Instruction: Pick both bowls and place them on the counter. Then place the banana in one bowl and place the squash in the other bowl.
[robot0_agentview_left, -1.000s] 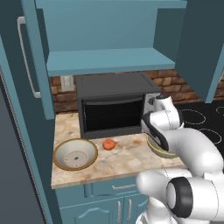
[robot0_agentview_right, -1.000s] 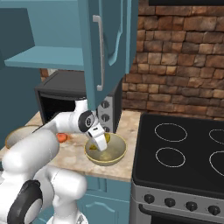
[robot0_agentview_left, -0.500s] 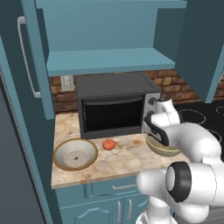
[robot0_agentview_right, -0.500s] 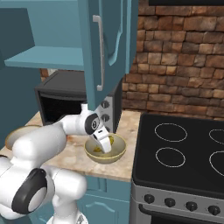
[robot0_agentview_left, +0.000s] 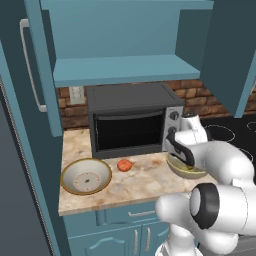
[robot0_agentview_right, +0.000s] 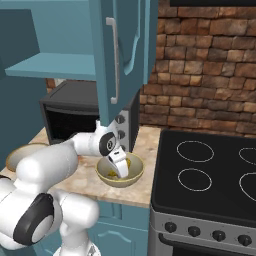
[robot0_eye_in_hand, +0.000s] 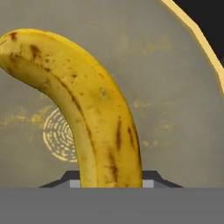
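Yellow banana (robot0_eye_in_hand: 94, 109) clamped between the gripper's (robot0_agentview_right: 120, 171) fingers, lowered inside the tan-olive bowl (robot0_agentview_right: 135, 170).
The part-closed claw has the fruit around its middle, the rest curving over the bowl's floor; that bowl sits on the mottled counter (robot0_agentview_left: 145, 180) before the microwave (robot0_agentview_left: 132, 120), the red-orange squash (robot0_agentview_left: 124, 165) and shallow brown-rimmed bowl (robot0_agentview_left: 86, 176) left of it.

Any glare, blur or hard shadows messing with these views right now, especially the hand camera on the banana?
Hand view: the banana is sharp, freckles crisp, evenly lit against the tan-olive bowl; no glare. Left base view: flat light, a soft shadow inside the shallow bowl; the squash is clear. Right base view: the gripper reads cleanly over the bowl; the stovetop shows no reflections.
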